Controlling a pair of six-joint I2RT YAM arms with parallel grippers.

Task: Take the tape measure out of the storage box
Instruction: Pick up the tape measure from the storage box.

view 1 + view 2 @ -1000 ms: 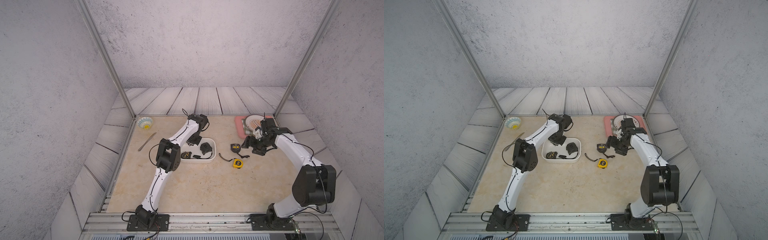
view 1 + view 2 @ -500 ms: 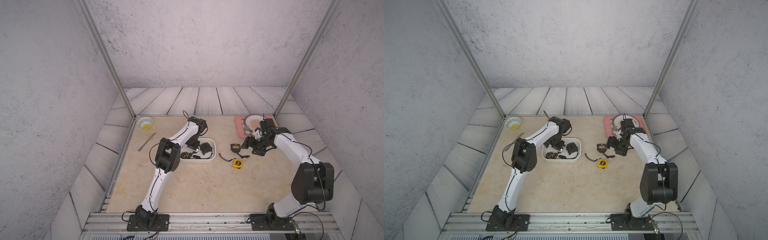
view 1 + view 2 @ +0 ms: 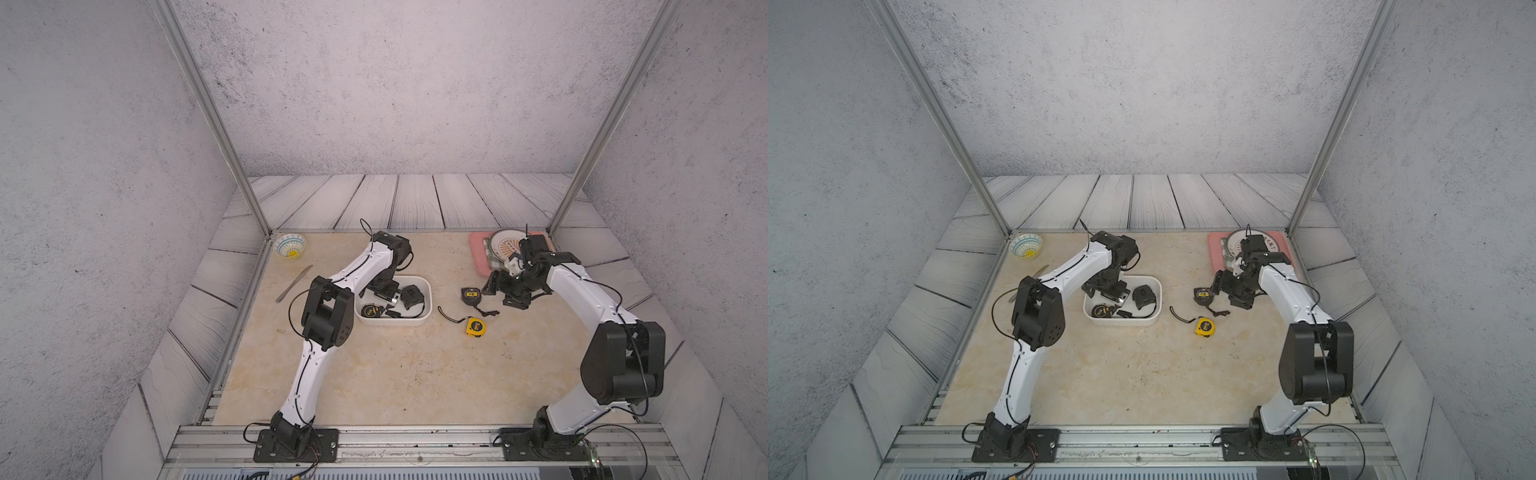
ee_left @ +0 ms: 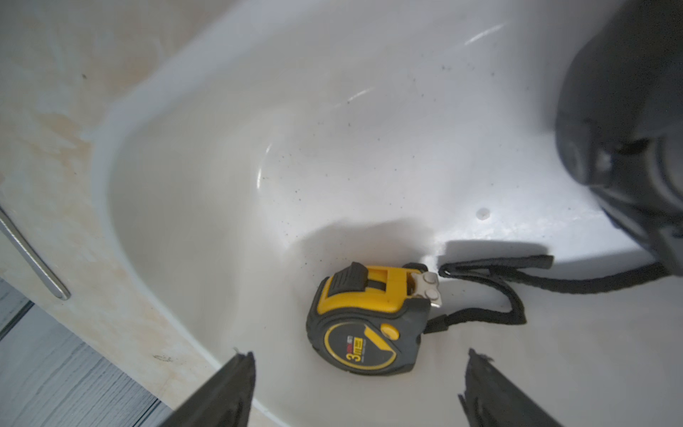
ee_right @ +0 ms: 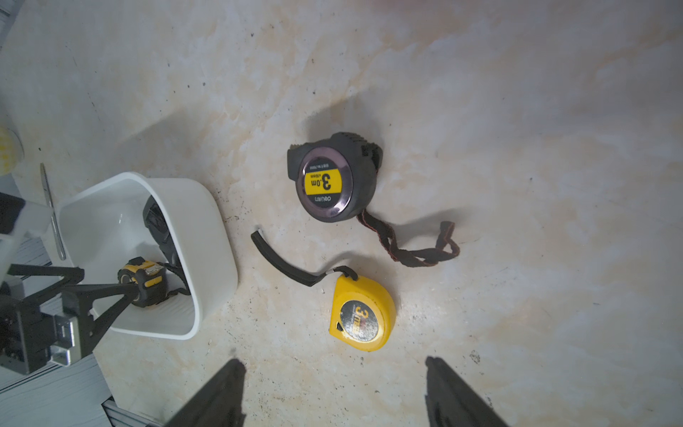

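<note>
The white box (image 3: 420, 321) sits on the table just left of centre in both top views. It holds two tapes. A grey-yellow tape (image 4: 364, 325) lies flat near the box's left end. A black tape (image 3: 412, 296) sits toward its right end, and its strap trails along the floor of the box.

The left gripper (image 4: 360, 356) reaches down into the box. Its fingers are spread wide, one to either side of the grey-yellow tape, and they grip nothing. I cannot tell whether a finger touches the tape.

Right of the box, two more tapes lie on the bare table, a round dark tape (image 3: 471, 294) and, nearer the lower edge, a yellow tape (image 3: 476, 326). They lie close together but apart. The right gripper (image 5: 332, 359) hangs above them, spread and empty.

A pink tray (image 3: 477, 259) at the upper right of the table carries one plate (image 3: 503, 246) and a checked cloth (image 3: 494, 263).

One patterned bowl (image 3: 290, 246) stands at the table's upper left, with one knife (image 3: 294, 284) just below it.

That makes four tapes, two in the box and two out.
</note>
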